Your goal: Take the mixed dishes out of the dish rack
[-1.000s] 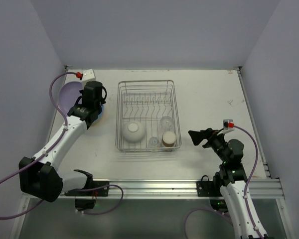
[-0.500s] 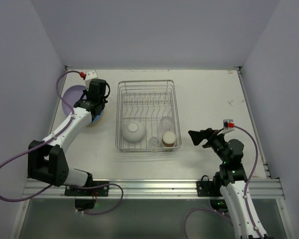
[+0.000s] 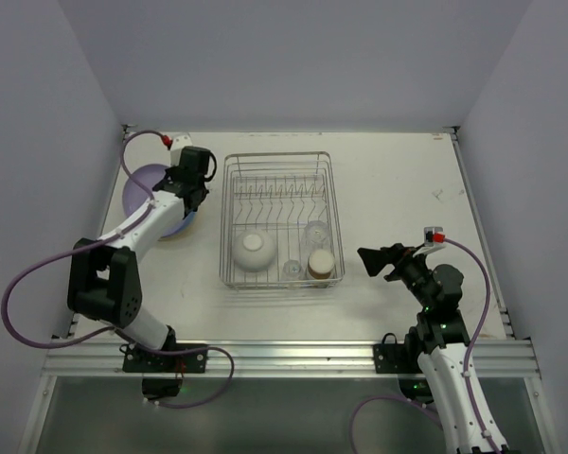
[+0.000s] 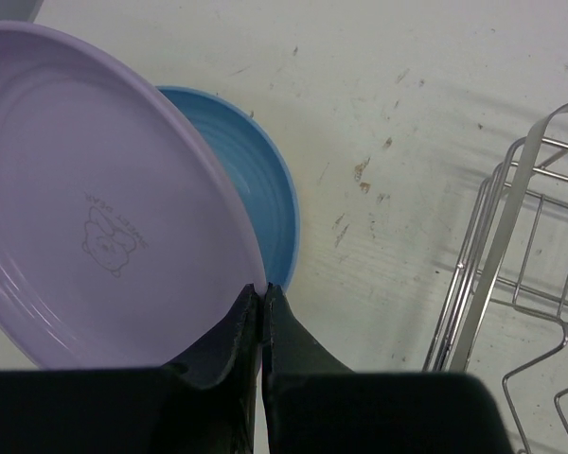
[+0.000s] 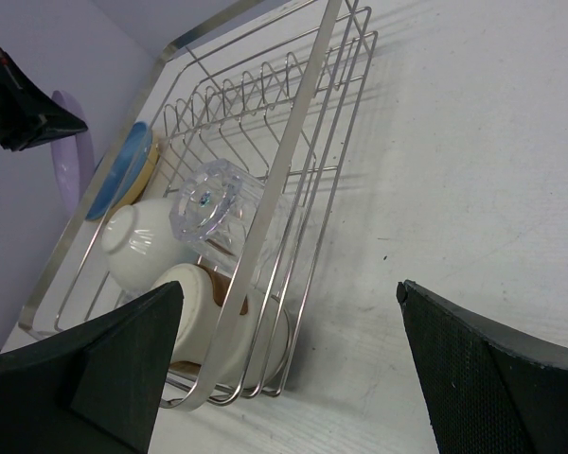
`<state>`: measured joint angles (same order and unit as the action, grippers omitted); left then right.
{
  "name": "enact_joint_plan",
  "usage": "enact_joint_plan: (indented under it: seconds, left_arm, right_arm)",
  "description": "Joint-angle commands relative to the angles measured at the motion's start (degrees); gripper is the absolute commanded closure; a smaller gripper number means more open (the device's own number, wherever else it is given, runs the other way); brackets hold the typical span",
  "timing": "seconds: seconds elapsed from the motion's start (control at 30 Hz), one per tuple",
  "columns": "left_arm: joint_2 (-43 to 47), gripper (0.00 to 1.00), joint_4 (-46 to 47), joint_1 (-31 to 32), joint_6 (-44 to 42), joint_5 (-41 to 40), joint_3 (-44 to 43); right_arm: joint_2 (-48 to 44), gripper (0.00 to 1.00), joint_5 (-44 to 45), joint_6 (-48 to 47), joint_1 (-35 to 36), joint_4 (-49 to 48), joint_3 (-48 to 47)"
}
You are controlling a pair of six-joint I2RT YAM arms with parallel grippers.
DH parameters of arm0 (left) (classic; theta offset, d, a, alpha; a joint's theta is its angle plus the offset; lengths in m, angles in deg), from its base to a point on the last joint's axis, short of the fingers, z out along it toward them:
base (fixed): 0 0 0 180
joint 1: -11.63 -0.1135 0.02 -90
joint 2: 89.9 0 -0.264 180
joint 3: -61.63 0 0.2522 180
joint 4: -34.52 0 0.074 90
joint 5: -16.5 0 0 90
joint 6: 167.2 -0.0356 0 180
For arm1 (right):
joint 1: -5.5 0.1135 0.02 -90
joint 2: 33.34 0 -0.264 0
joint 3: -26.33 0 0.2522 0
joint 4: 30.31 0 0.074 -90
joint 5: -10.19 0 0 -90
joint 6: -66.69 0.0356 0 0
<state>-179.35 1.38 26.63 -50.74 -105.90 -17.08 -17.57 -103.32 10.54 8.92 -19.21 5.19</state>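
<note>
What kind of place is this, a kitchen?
Likely a robot test cell, not a kitchen: two robot arms bolted to a metal rail, bare walls boxing in a white table, one dish rack as a prop.

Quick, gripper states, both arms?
Left gripper: closed on the purple plate, at its rim.
Right gripper: open, holding nothing.
</note>
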Motion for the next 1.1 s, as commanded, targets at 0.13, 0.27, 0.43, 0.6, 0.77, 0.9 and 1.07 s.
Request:
enact_joint_plan:
  seconds: [0.13,0.27,0.43,0.6,0.77,0.9,1.07]
  left_arm:
    - [-4.94,1.00,1.10,-0.59,0.61,-5.65,-4.92]
    - [-7.05,1.00,0.74,-0.59,0.61,-7.41,-5.28]
    - [-9.16,0.99,-0.31,-0.59,0.70,-8.29,-6.07]
    - [-11.09,0.87,-0.49,-0.59,-0.18,-6.36,-6.77]
    - [-12.06,0.80,-0.57,-0.59,0.00,-5.13,-6.95]
    - [-12.42,0.75,-0.75,-0.59,0.09,-4.69,-6.95]
    - [-12.50,0.67,-1.10,-0.68,-0.27,-2.76,-7.03]
  right_arm:
    - [0.75,0.01,-0.22,-0.10,0.01,-2.53,-1.32]
    - [0.75,0.01,-0.14,-0.10,-0.08,-2.53,-1.41]
    - [0.75,0.01,-0.31,-0.10,0.01,-2.62,-1.32]
    - [0.84,0.01,-0.31,-0.18,-0.08,-2.62,-1.32]
    - [0.93,0.01,-0.40,-0.18,-0.08,-2.53,-1.32]
    - [0.84,0.01,-0.49,-0.10,-0.08,-2.62,-1.41]
    - [0.84,0.01,-0.57,-0.10,0.01,-2.62,-1.32]
